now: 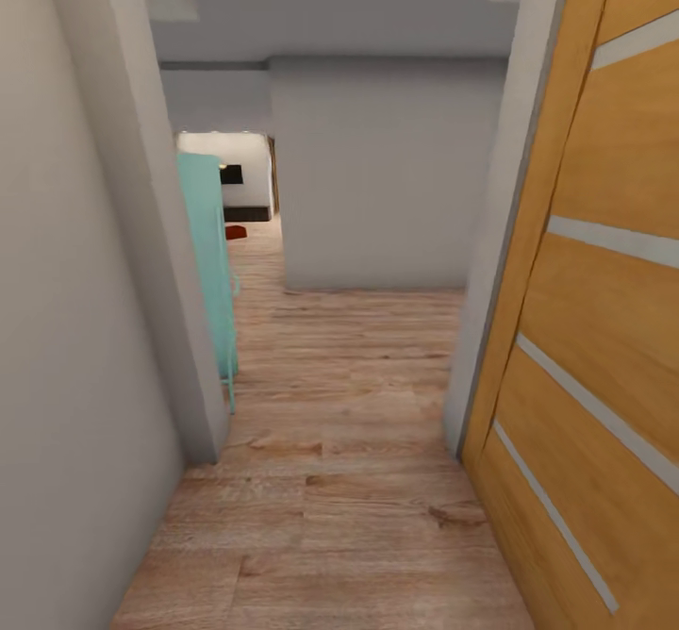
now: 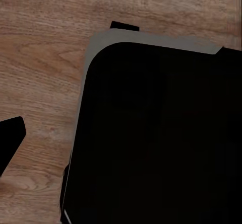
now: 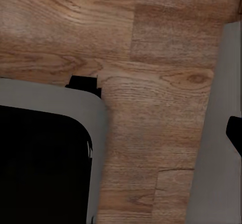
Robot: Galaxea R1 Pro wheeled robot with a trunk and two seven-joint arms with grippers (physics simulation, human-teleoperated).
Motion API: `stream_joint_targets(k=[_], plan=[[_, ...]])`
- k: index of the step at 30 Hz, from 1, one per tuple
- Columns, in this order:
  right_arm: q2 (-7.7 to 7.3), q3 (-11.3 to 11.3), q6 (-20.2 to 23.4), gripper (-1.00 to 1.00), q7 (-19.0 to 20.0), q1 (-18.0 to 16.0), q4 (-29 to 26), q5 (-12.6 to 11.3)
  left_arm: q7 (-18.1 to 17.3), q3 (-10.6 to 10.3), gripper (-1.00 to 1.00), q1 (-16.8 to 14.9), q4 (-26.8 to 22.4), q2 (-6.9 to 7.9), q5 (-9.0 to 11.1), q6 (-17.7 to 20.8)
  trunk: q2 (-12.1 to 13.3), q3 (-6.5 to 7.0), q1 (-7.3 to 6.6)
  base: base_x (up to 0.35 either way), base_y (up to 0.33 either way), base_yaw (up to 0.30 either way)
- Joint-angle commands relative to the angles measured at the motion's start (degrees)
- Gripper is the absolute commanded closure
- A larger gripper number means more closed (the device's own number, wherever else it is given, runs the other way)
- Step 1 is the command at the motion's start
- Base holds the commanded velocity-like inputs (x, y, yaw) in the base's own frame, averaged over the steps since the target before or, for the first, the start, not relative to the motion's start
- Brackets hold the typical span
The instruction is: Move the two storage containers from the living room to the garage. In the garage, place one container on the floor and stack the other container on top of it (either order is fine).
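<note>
In transit; hallway floor (image 1: pixel 339 479) wood-plank; small orange-red container (image 1: pixel 235 232) far ahead at 11 o'clock, past teal cabinet (image 1: pixel 209 262); slatted door (image 1: pixel 604 328) at 3; fingers' state: cannot tell.

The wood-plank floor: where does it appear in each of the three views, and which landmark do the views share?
Head view: the wood-plank floor fills the lower middle, between the grey wall and the slatted door.
Left wrist view: the floor runs across the top and down one side of the black rounded body.
Right wrist view: the floor lies between that body and a grey strip.
Shared landmark: the black grey-rimmed body, in both wrist views.
</note>
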Motion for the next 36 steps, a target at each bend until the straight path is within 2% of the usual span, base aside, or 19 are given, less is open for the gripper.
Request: stream_joint_targets(k=[1, 25, 36], plan=[[0.06, 0.47, -0.33, -1.00, 0.26, -0.07, 0.19, -0.60, 0.00, 0.01, -1.00, 0.01, -0.04, 0.01, 0.31, -0.09, -0.02, -0.05, 0.03, 0.320, -0.047, 0.019], [0.22, 0.50, -0.43, -1.00, 0.33, -0.07, 0.18, -0.40, 0.00, 0.01, -1.00, 0.01, 0.14, 0.07, 0.40, 0.00, -0.02, -0.05, 0.03, 0.322, -0.004, 0.002], [0.11, 0.45, -0.29, -1.00, 0.30, -0.07, 0.18, -0.54, 0.00, 0.05, -1.00, 0.01, 0.21, 0.05, 0.40, 0.08, -0.02, -0.05, 0.03, 0.323, 0.068, 0.000]])
